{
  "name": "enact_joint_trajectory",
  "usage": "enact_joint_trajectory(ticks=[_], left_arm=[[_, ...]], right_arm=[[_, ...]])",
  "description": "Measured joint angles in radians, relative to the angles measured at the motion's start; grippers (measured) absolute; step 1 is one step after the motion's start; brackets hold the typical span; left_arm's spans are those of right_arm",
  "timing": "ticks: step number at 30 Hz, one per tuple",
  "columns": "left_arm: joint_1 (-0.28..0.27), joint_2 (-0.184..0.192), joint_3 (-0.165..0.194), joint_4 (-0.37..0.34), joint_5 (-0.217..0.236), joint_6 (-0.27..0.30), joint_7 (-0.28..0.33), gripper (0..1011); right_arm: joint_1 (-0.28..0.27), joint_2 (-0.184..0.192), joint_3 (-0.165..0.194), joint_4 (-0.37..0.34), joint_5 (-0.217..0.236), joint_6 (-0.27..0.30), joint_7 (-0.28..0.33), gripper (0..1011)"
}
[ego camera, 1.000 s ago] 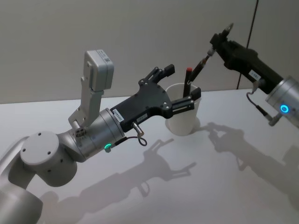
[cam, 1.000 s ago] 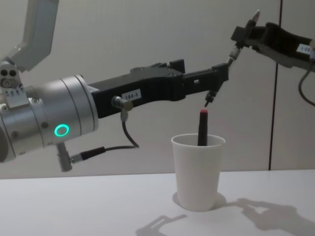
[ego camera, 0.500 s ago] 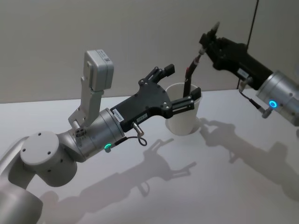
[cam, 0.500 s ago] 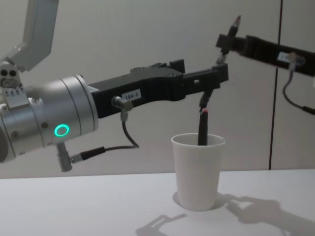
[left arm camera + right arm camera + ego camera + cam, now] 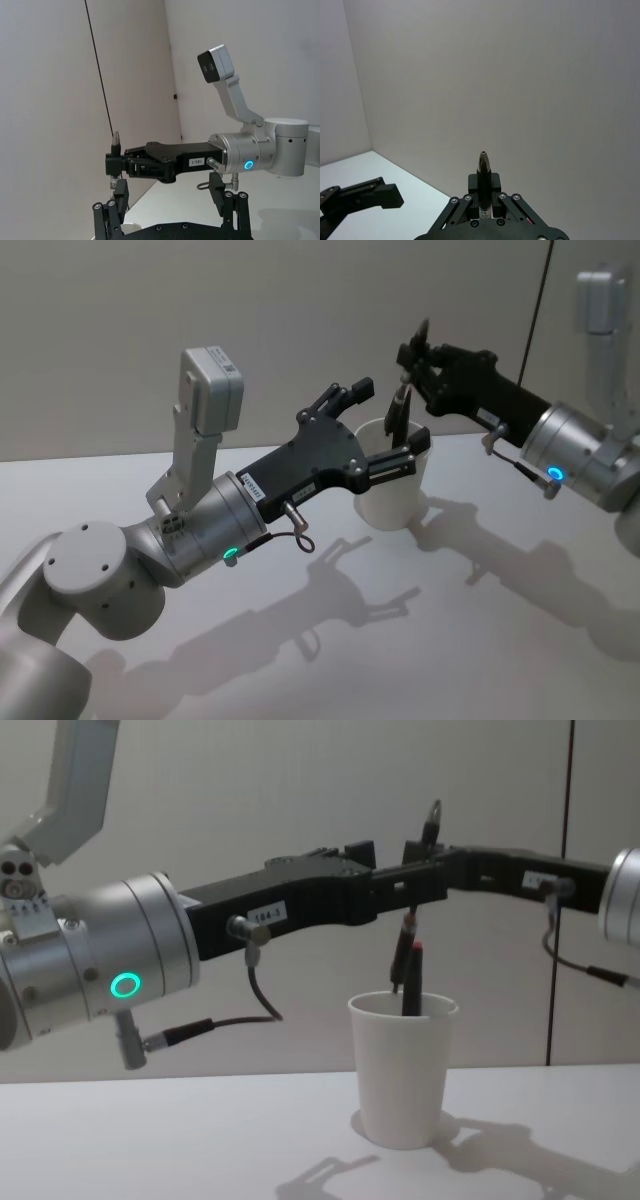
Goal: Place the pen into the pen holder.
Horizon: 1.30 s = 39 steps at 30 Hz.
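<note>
The pen holder, a white paper cup, stands on the table. My right gripper is shut on a dark pen that hangs nearly upright, its lower end just over the cup's mouth. In the head view the right gripper holds this pen above the cup. The pen's upper end sticks out between the shut fingers. My left gripper stands open above the cup's rim, one finger on each side. The left wrist view shows the right gripper and its pen.
A second pen with a red end stands inside the cup. The white table spreads in front and to both sides. A plain wall runs behind, with a dark vertical seam at the right.
My right gripper has swung left and down with the pen, from high at the right to directly over the cup. The left arm has not moved.
</note>
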Motion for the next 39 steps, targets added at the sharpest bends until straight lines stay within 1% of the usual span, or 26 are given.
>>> enact_joint_trajectory(ticks=[3,7,14,19,20,23,25,26,27,30,31,32,33,35,37,39], left_arm=[[0.000,0.000,0.000,0.000,0.000,0.000,0.000,1001],[0.000,0.000,0.000,0.000,0.000,0.000,0.000,1001],[0.000,0.000,0.000,0.000,0.000,0.000,0.000,1001],[0.000,0.000,0.000,0.000,0.000,0.000,0.000,1001],[0.000,0.000,0.000,0.000,0.000,0.000,0.000,1001],[0.000,0.000,0.000,0.000,0.000,0.000,0.000,1001],[0.000,0.000,0.000,0.000,0.000,0.000,0.000,1001],[0.000,0.000,0.000,0.000,0.000,0.000,0.000,1001],[0.000,0.000,0.000,0.000,0.000,0.000,0.000,1001],[0.000,0.000,0.000,0.000,0.000,0.000,0.000,1001],[0.000,0.000,0.000,0.000,0.000,0.000,0.000,1001],[0.000,0.000,0.000,0.000,0.000,0.000,0.000,1001],[0.000,0.000,0.000,0.000,0.000,0.000,0.000,1001],[0.000,0.000,0.000,0.000,0.000,0.000,0.000,1001],[0.000,0.000,0.000,0.000,0.000,0.000,0.000,1001],[0.000,0.000,0.000,0.000,0.000,0.000,0.000,1001]], right_arm=[[0.002,-0.003,-0.008,0.007,-0.034,-0.003,-0.009,118],[0.002,-0.005,-0.016,0.012,-0.061,-0.005,-0.021,118],[-0.001,-0.007,-0.027,0.017,-0.090,0.004,-0.039,118],[-0.004,-0.008,-0.032,0.019,-0.102,0.011,-0.049,132],[-0.004,-0.008,-0.032,0.020,-0.103,0.012,-0.050,176],[-0.006,-0.009,-0.035,0.021,-0.109,0.015,-0.054,225],[-0.007,-0.009,-0.036,0.021,-0.112,0.017,-0.057,301],[-0.007,-0.009,-0.036,0.022,-0.113,0.017,-0.058,317],[-0.007,-0.009,-0.037,0.022,-0.115,0.018,-0.059,378],[-0.008,-0.009,-0.038,0.022,-0.117,0.019,-0.061,435],[-0.008,-0.009,-0.039,0.023,-0.118,0.020,-0.062,496],[-0.008,-0.009,-0.039,0.023,-0.119,0.020,-0.063,527],[-0.008,-0.010,-0.039,0.023,-0.119,0.021,-0.063,527],[-0.008,-0.010,-0.040,0.023,-0.121,0.022,-0.064,613],[-0.008,-0.010,-0.040,0.023,-0.121,0.022,-0.065,657],[-0.009,-0.010,-0.041,0.024,-0.122,0.023,-0.065,727]])
